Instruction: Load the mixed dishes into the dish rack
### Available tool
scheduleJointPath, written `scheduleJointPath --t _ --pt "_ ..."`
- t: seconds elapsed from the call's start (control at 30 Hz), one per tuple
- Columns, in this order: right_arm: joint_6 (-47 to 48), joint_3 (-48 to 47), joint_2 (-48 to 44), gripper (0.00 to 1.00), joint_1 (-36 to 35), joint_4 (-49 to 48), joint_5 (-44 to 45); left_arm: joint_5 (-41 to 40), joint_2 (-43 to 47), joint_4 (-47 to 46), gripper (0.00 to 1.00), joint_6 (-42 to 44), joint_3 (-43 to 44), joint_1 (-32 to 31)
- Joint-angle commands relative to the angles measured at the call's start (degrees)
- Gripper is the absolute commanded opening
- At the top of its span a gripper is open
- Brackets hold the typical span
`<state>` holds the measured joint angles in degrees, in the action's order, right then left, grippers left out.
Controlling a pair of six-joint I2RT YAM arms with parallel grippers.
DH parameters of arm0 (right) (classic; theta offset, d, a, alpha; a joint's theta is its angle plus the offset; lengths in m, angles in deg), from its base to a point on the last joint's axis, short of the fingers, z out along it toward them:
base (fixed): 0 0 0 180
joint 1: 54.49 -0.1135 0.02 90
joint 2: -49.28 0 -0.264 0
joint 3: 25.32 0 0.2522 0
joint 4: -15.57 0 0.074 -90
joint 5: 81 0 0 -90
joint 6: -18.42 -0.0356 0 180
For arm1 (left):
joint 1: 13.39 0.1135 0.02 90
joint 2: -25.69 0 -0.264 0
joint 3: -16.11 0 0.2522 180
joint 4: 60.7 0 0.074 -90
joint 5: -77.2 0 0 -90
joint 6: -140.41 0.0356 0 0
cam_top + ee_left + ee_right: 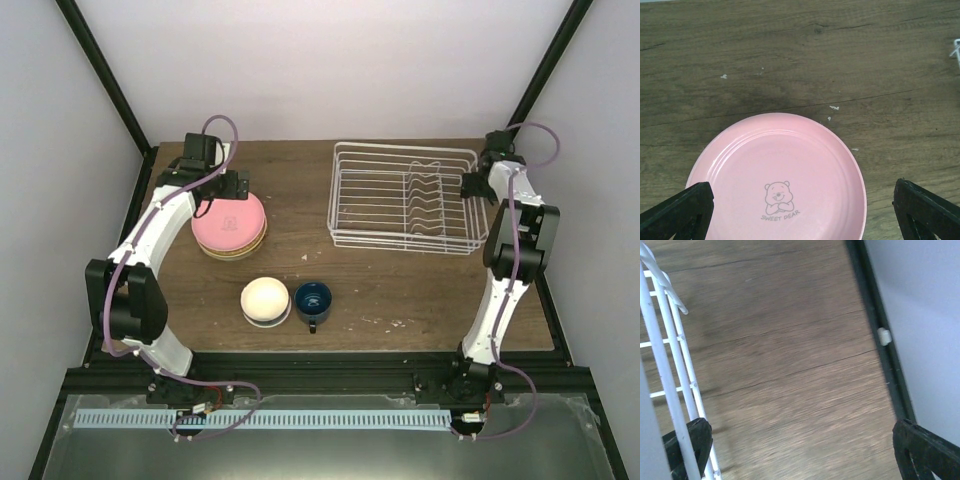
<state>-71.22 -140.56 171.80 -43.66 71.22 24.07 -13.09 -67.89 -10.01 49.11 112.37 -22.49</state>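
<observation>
The round pink plate (229, 225) lies on the tan-yellow plate (238, 253), of which only the rim shows. My left gripper (226, 198) is open above the pink plate's far edge; in the left wrist view the plate (785, 170), printed with a bear, lies between and below my fingers (682, 212). The cream bowl (265, 298) sits nested in a paler rim, perhaps the white-and-blue bowl. The dark blue mug (313, 300) stands right of it. The white wire dish rack (405, 197) holds no dishes. My right gripper (472, 188) is open at its right end, rack wires (665, 365) beside its left finger.
The black table-frame rail (880, 340) and a grey wall run close to the right of my right gripper. Bare wood tabletop (400, 290) lies in front of the rack. Small white crumbs (834, 107) dot the wood beyond the pink plate.
</observation>
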Motion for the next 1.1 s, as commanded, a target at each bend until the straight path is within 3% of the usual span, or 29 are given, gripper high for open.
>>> scheduleJointPath --t 0.0,0.5,0.83,1.07 --pt "2.74 -2.8 1.99 1.0 4.25 -3.64 2.17 0.83 -1.11 0.68 1.0 -0.35 1.88 0.19" --pt "5.52 -2.95 2.13 1.0 5.14 -7.83 -4.84 2.07 -3.12 -0.01 1.0 -0.81 2.97 0.18" --pt "8.02 0.09 1.46 1.0 4.7 -12.57 -16.85 4.51 -4.44 -2.38 1.0 -1.71 3.54 0.16" --pt "9.46 2.65 0.91 1.0 3.1 -13.66 -19.53 6.11 -4.3 -3.51 1.0 -1.34 2.22 0.01"
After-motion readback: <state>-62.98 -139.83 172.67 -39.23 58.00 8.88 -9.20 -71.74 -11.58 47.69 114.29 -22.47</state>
